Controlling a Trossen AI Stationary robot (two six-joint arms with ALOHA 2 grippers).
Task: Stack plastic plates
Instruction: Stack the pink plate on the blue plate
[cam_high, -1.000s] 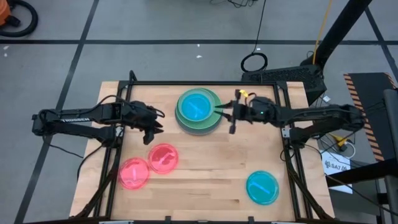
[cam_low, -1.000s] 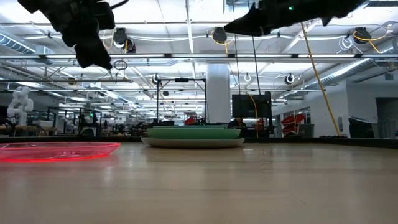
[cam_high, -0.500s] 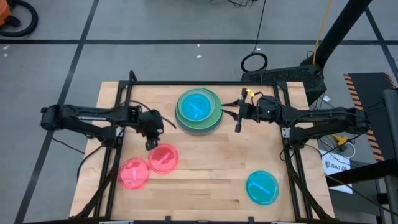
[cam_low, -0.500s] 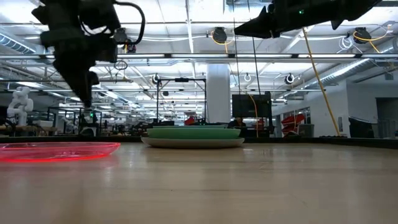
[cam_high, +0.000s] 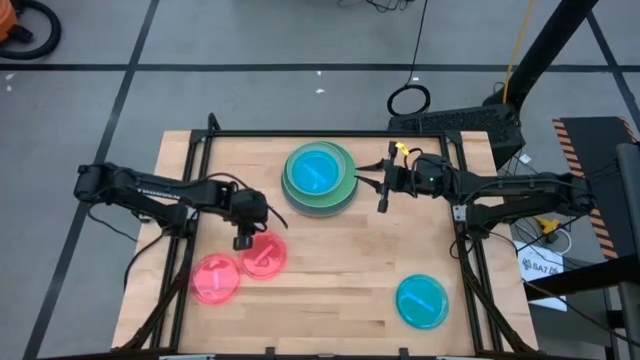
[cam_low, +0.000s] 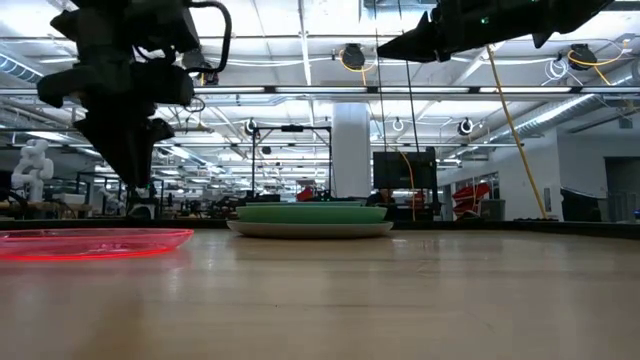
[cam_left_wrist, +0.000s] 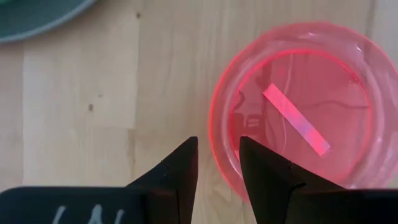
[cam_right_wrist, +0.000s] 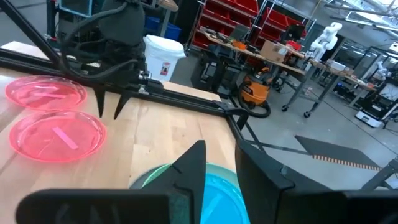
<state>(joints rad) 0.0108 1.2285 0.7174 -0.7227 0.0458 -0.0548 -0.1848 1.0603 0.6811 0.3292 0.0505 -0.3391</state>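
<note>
Left pincer (cam_high: 242, 241) parted, straddling rim of translucent pink plate (cam_high: 264, 254); second pink plate (cam_high: 215, 278) beside. Right pincer (cam_high: 381, 186) parted, near blue-topped stack (cam_high: 319, 178). Teal plate (cam_high: 422, 301) well apart.

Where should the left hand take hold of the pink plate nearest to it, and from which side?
Judging by pose: the raised rim of the pink plate, from above. The plate lies flat on the table, and the left hand hangs open astride that edge.

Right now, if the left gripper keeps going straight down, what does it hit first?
Likely the rim of the round translucent pink plastic plate: the left gripper hangs open with its jaws astride that plate's near edge. It hangs a short way above the table.
</note>
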